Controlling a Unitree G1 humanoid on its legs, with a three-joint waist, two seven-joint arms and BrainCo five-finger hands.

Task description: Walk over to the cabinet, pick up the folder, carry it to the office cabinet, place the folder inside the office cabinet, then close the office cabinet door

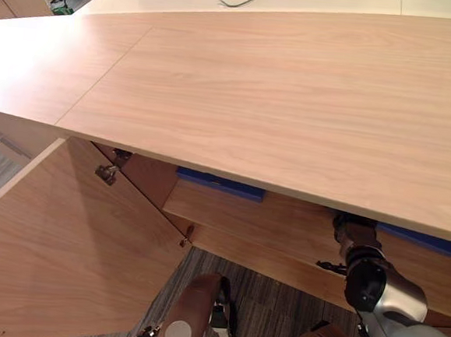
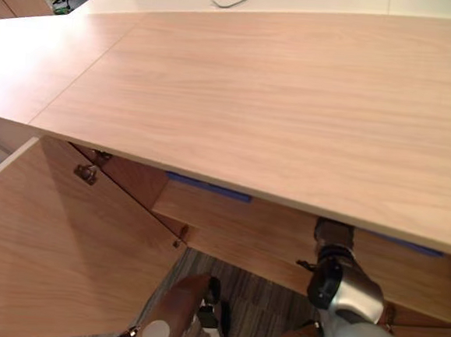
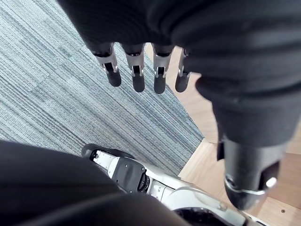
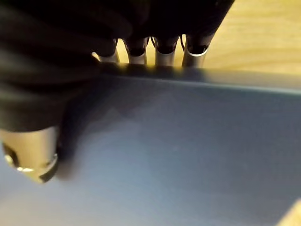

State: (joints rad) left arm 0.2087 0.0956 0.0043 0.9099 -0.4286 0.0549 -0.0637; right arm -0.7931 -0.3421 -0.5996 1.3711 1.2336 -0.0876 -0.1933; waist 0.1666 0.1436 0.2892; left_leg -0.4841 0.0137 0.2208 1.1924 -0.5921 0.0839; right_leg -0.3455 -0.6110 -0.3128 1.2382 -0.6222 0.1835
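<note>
**Cabinet door** (image 1: 54,256): wood, swung wide open at the left, hinge (image 1: 105,173) exposed. Risk: it cannot be shut until the arm is out of the opening, and an early swing would strike the arm.

**Left hand** (image 3: 136,70): fingers apart and relaxed, holding nothing, hanging over the grey carpet floor (image 3: 47,94).

**Surface** (image 1: 293,103): pale wood cabinet top, overhanging the opening.

**Shelf** (image 1: 268,223): inside the office cabinet, just under the top. A blue edge (image 1: 220,184) lies along it, and more blue shows right of the wrist. Whether both belong to one item cannot be told.

**Folder** (image 4: 188,150): blue, inside the cabinet, on the shelf.

**Right hand** (image 4: 33,150): reaches in under the top and is letting go of the folder, fingers (image 4: 162,56) behind its far edge, thumb on the near face. Risks: if let go while the folder overhangs the shelf front, the folder could tip out onto the floor. The gap under the top looks narrow, so a lifted edge could catch.

**Markings:** no brand, label or writing can be read on any item.
</note>
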